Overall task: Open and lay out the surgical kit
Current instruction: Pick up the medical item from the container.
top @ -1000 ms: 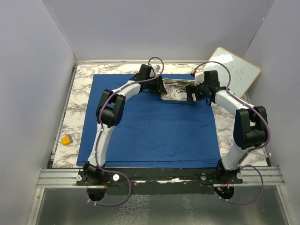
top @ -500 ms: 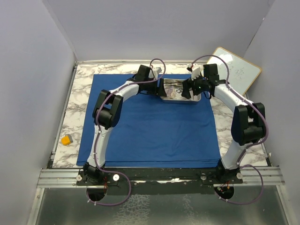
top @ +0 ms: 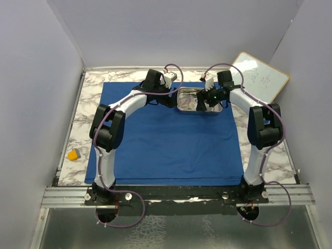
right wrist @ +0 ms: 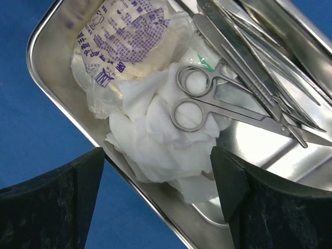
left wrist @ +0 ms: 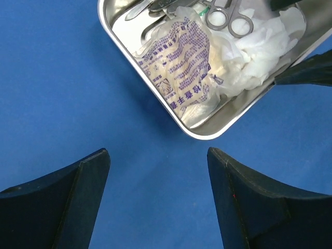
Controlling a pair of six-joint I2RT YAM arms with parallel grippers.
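Observation:
The royal-blue cloth wrap [top: 166, 137] lies spread flat on the table. The steel tray [top: 182, 105] sits on its far edge. In the right wrist view the tray [right wrist: 49, 93] holds white gauze [right wrist: 155, 140], a clear printed packet [right wrist: 124, 36], scissors [right wrist: 207, 101] and forceps [right wrist: 249, 62]. The left wrist view shows the tray [left wrist: 202, 132], packet [left wrist: 181, 62], gauze [left wrist: 259, 46] and scissors [left wrist: 228, 18]. My left gripper [left wrist: 158, 155] is open and empty over the cloth, just left of the tray. My right gripper [right wrist: 158, 155] is open and empty above the tray's gauze.
A wood-framed whiteboard [top: 259, 78] leans at the back right. A small yellow-orange block [top: 73, 154] lies on the marble table [top: 83, 119] at the left. Grey walls close in both sides and the back.
Both arms have shifted to the left. My right gripper moved left over the tray's contents. My left gripper shifted slightly left, beside the tray.

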